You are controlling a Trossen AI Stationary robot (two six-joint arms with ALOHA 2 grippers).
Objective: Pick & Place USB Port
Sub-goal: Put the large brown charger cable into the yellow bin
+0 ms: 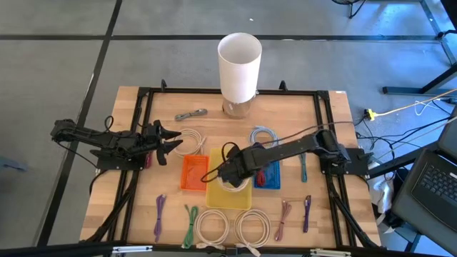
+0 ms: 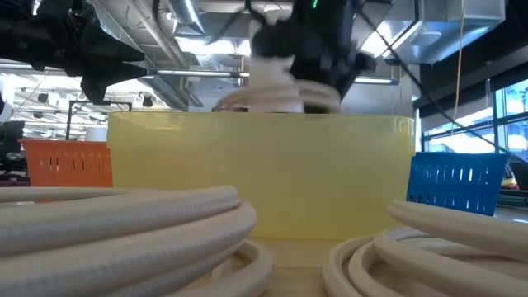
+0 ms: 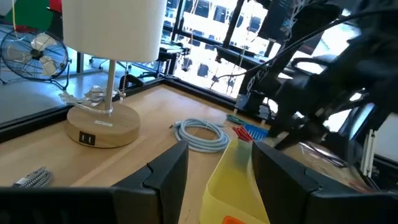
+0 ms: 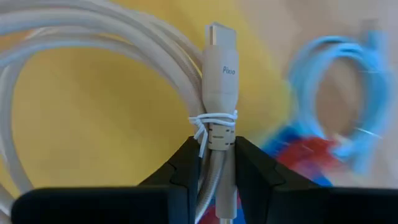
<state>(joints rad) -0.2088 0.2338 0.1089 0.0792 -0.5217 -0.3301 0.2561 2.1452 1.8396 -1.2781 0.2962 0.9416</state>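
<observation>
White USB cable (image 4: 219, 81), coiled and tied with a thin wire twist, is in the grip of the right gripper (image 4: 211, 163). Its two dark fingers are closed on the cable just under the plug, and the plug points away from the wrist. In the high view this gripper (image 1: 230, 175) is above the yellow bin (image 1: 230, 194), which stands in the middle of the wooden table (image 1: 128, 128), and the cable coil hangs over the inside of this bin. In the low view the coil (image 2: 276, 91) shows just above the rim of the yellow bin (image 2: 264, 177).

An orange bin (image 1: 193, 173) stands touching the yellow one on its left side, and a blue bin (image 1: 270, 177) on its right side. The left gripper (image 1: 170, 141) waits over the left part of the table, near another white cable coil (image 1: 191, 140); its fingers stand apart and hold nothing. A lamp (image 1: 238, 68) with a white shade stands at the far edge of the table. More coiled cables (image 1: 235, 227) lie along the near edge.
</observation>
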